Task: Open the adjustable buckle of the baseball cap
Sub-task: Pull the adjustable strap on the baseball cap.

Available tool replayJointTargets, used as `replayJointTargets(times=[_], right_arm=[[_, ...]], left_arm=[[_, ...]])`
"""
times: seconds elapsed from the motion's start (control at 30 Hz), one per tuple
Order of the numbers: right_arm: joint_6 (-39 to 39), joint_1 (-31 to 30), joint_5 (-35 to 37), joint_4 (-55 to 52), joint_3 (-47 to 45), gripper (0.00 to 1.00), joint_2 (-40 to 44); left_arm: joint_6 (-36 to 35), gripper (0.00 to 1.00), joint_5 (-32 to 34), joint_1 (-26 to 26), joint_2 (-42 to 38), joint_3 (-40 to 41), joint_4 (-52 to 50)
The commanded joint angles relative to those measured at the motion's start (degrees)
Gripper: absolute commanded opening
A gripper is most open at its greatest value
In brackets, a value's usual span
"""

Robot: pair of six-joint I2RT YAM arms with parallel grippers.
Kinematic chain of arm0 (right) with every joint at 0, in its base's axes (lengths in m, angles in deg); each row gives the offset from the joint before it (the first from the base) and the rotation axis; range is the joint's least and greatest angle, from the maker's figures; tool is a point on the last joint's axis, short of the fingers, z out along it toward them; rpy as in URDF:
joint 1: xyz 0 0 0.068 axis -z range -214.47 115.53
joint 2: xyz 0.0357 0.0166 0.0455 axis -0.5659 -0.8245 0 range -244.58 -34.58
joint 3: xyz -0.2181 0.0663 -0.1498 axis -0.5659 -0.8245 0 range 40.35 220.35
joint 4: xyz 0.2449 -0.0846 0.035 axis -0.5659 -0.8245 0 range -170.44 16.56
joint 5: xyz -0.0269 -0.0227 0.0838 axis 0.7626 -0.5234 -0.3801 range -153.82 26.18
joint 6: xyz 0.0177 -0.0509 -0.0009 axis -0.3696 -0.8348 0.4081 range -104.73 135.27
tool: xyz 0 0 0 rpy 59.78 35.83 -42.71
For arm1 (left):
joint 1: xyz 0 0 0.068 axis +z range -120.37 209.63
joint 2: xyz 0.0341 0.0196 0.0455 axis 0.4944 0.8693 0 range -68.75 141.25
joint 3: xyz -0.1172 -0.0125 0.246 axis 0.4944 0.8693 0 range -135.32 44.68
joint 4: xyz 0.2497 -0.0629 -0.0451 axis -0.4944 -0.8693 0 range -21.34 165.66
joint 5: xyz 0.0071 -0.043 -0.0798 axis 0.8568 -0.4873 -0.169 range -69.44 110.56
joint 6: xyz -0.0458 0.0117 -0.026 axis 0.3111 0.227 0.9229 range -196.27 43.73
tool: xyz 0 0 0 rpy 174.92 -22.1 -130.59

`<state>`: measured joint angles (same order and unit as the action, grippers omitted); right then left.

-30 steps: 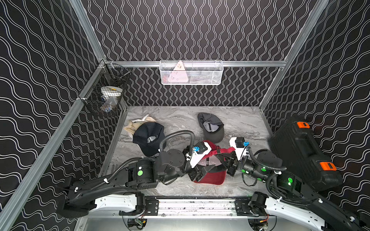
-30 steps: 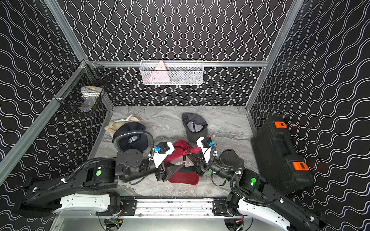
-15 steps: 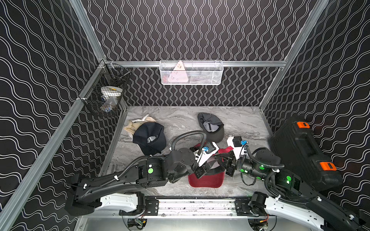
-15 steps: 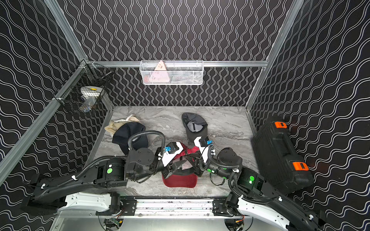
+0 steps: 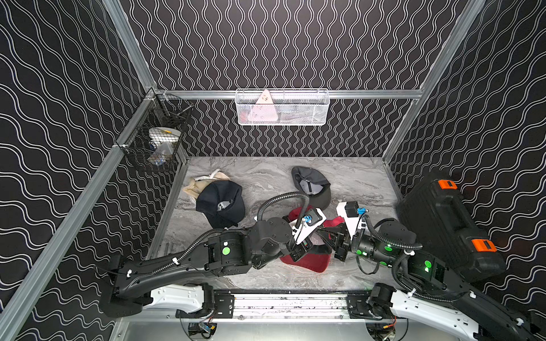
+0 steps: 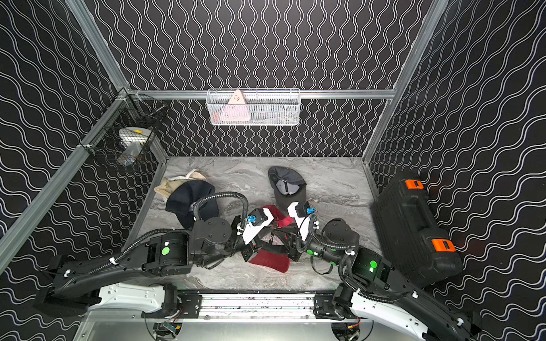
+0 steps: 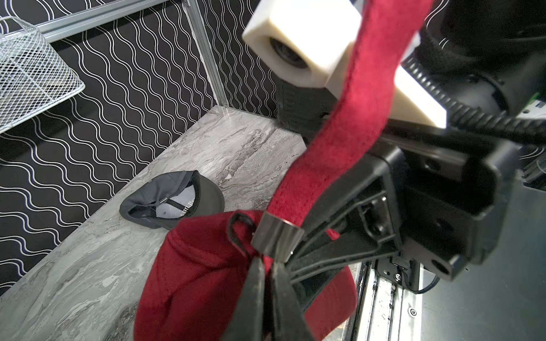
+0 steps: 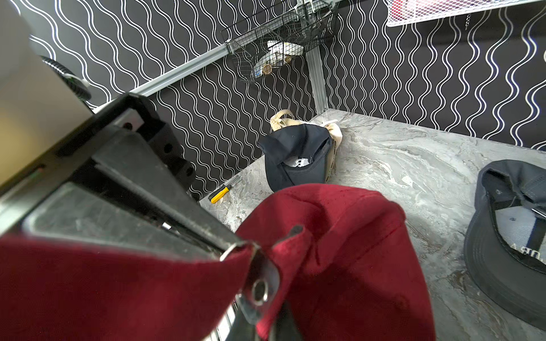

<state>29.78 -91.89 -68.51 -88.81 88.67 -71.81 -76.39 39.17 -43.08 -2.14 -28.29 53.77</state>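
A red baseball cap (image 5: 307,261) hangs just above the table's front centre, held between both grippers in both top views. Its metal buckle (image 7: 276,236) sits on the red strap (image 7: 348,118). My left gripper (image 7: 269,264) is shut on the red fabric right beside the buckle. My right gripper (image 8: 261,313) is shut on the buckle (image 8: 260,289), whose plate with a round rivet shows at its tips. In a top view the left gripper (image 6: 270,234) and right gripper (image 6: 285,236) meet nose to nose over the cap (image 6: 270,261).
A black cap (image 5: 221,203) lies on a beige cap (image 5: 204,183) at the left. A grey cap (image 5: 310,184) lies upside down behind. A black case (image 5: 446,224) stands at the right. A yellow-handled screwdriver (image 8: 223,190) lies by the left wall. Wire baskets (image 5: 282,107) hang on the walls.
My left gripper has swung right to the cap's strap and closed from wide open to shut. The cap has turned and hangs more upright. The right gripper has kept its grip.
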Motion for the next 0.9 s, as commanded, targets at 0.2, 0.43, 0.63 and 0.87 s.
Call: replayJointTargets(times=[0.2, 0.43, 0.63, 0.87], right_arm=[[2.11, -0.07, 2.18, 2.00, -0.46, 0.00, 1.28], [3.14, -0.06, 4.97, 2.55, -1.11, 0.00, 3.30], [3.49, -0.08, 7.21, 2.41, -1.38, 0.00, 4.64], [3.54, -0.05, 9.41, 2.47, -1.72, 0.00, 6.11]], left_arm=[[-0.76, 0.05, 0.55, 0.02, -1.39, -0.07, 0.56], [-0.37, 0.05, 0.51, 0.02, -2.07, 0.36, -0.55], [0.12, 0.04, 0.51, 0.02, -2.52, 0.99, -1.82], [0.59, 0.04, 0.72, 0.02, -3.15, 2.12, -3.32]])
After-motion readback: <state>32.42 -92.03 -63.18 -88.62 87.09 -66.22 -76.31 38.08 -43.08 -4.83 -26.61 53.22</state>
